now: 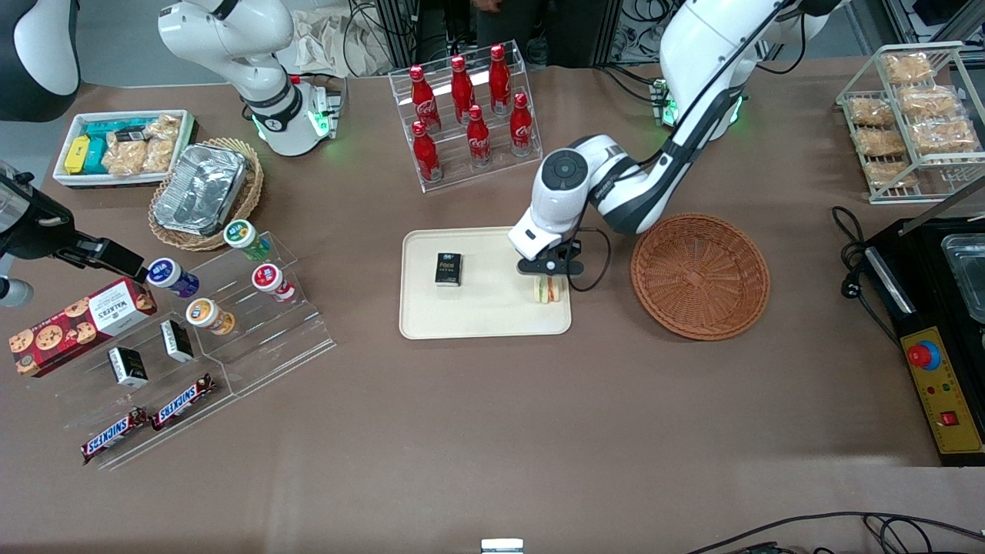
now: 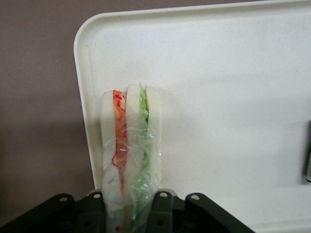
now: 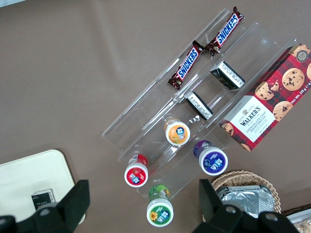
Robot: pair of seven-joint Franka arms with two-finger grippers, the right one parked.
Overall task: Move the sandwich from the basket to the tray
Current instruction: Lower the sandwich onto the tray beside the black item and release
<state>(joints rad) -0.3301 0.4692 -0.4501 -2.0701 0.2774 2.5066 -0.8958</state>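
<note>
Fingers (image 2: 163, 206) of the left arm's gripper (image 1: 548, 278) are closed on the sandwich (image 1: 548, 289), one on each outer bread face, with the wrapped wedge standing on edge between them. The sandwich is out of the basket (image 1: 699, 275), which sits bare on the brown surface (image 1: 492, 431) just beside the tray (image 1: 483, 327), toward the working arm's end. The wrist view shows the sandwich (image 2: 130, 150) low over or touching the tray (image 2: 233, 73), close to the rim on the basket side, near a rounded corner; whether it already rests on the tray floor cannot be told. The chief risk, as a judgement, is placement too near this rim: if the fingers part here, the narrow wedge may topple outward, lean on the low lip or roll onto the surface. A second risk is the loose clear wrapping, which could cling to a finger and drag the sandwich as the gripper rises. Releasing above the tray floor instead of on it would also let the wedge fall flat or bounce. The small black box (image 1: 448, 269) lies on the same tray, well apart toward the parked arm's end, and poses no obstacle.
</note>
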